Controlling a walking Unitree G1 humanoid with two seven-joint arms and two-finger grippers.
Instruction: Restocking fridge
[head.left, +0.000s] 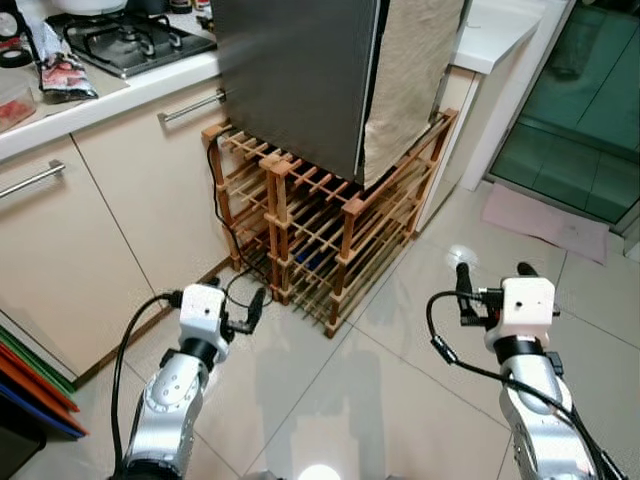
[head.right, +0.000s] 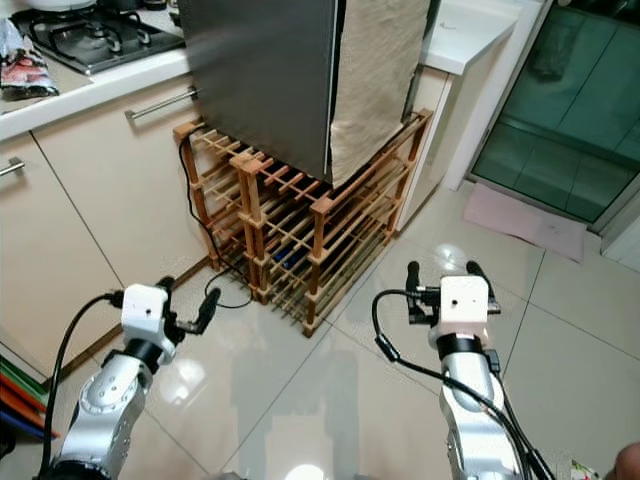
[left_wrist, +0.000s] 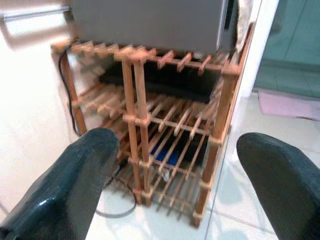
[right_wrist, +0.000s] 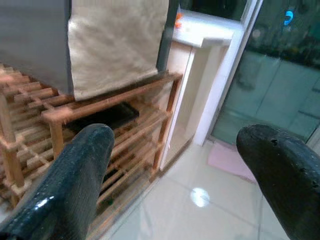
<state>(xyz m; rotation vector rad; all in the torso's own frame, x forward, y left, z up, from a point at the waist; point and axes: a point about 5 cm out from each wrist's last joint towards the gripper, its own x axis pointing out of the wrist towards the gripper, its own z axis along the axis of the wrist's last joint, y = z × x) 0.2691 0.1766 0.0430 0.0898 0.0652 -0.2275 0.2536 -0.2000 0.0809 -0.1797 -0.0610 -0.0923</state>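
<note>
A grey steel fridge (head.left: 290, 80) stands on a slatted wooden rack (head.left: 330, 225), its door closed. A beige cloth (head.left: 410, 80) hangs down its right face. Both arms are held low over the tiled floor in front of the rack. My left gripper (head.left: 237, 298) is open and empty, a short way from the rack's near left leg. My right gripper (head.left: 494, 272) is open and empty too, over the tiles to the right of the rack. In the left wrist view the fingers (left_wrist: 65, 190) frame the rack (left_wrist: 150, 120); in the right wrist view the fingers (right_wrist: 75, 180) frame the rack's end and the tiles beside it.
A cream cabinet run (head.left: 100, 190) with bar handles lines the left, topped by a gas hob (head.left: 125, 40) and a packet (head.left: 65, 75). A black cable (head.left: 215, 190) trails down beside the rack. A pink mat (head.left: 545, 215) lies before a glass door at right. Coloured boards (head.left: 30, 385) lean at lower left.
</note>
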